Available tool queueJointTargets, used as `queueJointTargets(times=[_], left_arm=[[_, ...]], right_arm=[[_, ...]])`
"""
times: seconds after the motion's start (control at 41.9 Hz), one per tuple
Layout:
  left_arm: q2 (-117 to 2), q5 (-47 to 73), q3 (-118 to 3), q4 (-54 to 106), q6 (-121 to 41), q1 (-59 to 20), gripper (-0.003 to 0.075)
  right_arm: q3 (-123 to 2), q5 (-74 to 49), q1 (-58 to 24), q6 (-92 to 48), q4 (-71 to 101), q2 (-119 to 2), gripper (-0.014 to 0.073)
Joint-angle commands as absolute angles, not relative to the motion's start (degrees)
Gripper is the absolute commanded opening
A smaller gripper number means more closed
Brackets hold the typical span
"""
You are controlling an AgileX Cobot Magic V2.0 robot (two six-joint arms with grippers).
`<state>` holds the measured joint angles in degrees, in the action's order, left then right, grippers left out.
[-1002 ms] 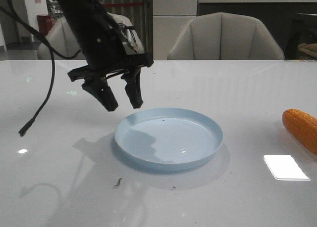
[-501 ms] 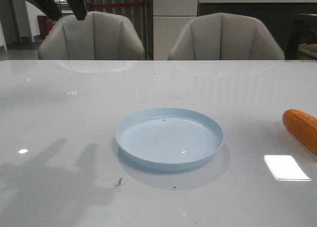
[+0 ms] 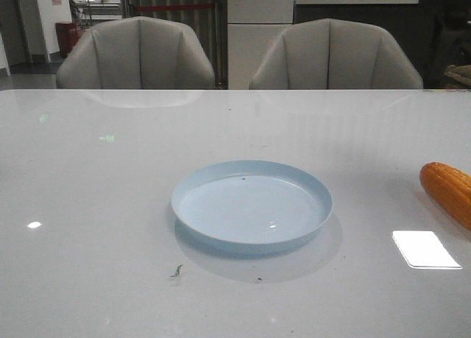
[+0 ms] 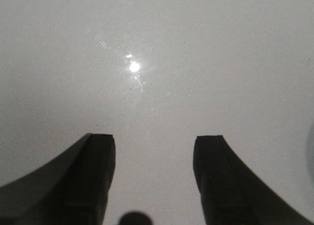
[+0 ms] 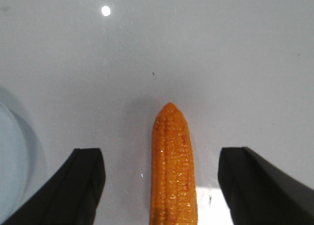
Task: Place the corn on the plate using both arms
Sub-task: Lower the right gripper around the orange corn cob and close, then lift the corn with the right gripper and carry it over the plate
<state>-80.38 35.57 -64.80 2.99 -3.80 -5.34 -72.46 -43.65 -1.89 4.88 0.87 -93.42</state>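
Plate [image 3: 252,202]: pale blue, round, sitting empty near the middle of the white table [image 3: 88,205] in the front view. A sliver of its rim is showing at the edge of the right wrist view [image 5: 10,151].

Corn [image 3: 447,193]: orange-yellow cob, lying on the table at the right edge of the front view, well apart from the plate and partly cut off by the frame. In the right wrist view the corn [image 5: 173,166] is lying lengthwise between the two fingers, its tapered tip pointing away from the wrist, touching neither finger.

Right gripper [image 5: 162,178]: fingers standing wide apart, hanging over the corn and straddling it with clear table showing on both sides.

Left gripper [image 4: 154,173]: fingers spread apart, holding nothing, hanging over bare table with a bright light reflection ahead of it.

Only part of the right arm is showing in the front view, at the top right corner.

Chairs: two grey chairs [image 3: 136,52] standing behind the far table edge.

Reflection: a bright rectangular patch [image 3: 425,248] lying on the table near the corn.
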Motion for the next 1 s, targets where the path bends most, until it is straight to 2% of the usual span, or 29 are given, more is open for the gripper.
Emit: queueJointTargets(times=[0.0, 0.239, 0.596, 0.763, 0.978], left_arm=[[-74.27, 29.69, -62.06, 2.97, -3.67, -4.61, 0.0428], [-68.51, 30.55, -58.22, 2.97, -3.67, -4.61, 0.0428], [-67.15, 30.68, -58.22, 2.97, -3.67, -4.61, 0.0428], [-67.15, 30.68, -58.22, 2.97, -3.67, -4.61, 0.0428], [-67.15, 30.68, -58.22, 2.97, -3.67, -4.61, 0.0428]], right_arm=[[-76.03, -44.7, -1.64, 5.01, -1.89, -96.05, 0.0592], [-76.69, -45.41, -1.64, 5.01, -2.77, -102.93, 0.0592], [-76.69, -46.2, -1.64, 4.87, -2.71, -106.33, 0.0584], [-76.69, -47.52, -1.64, 4.32, -2.71, -108.12, 0.0486], [-76.82, -48.05, -1.64, 3.97, -2.71, -109.12, 0.0302]])
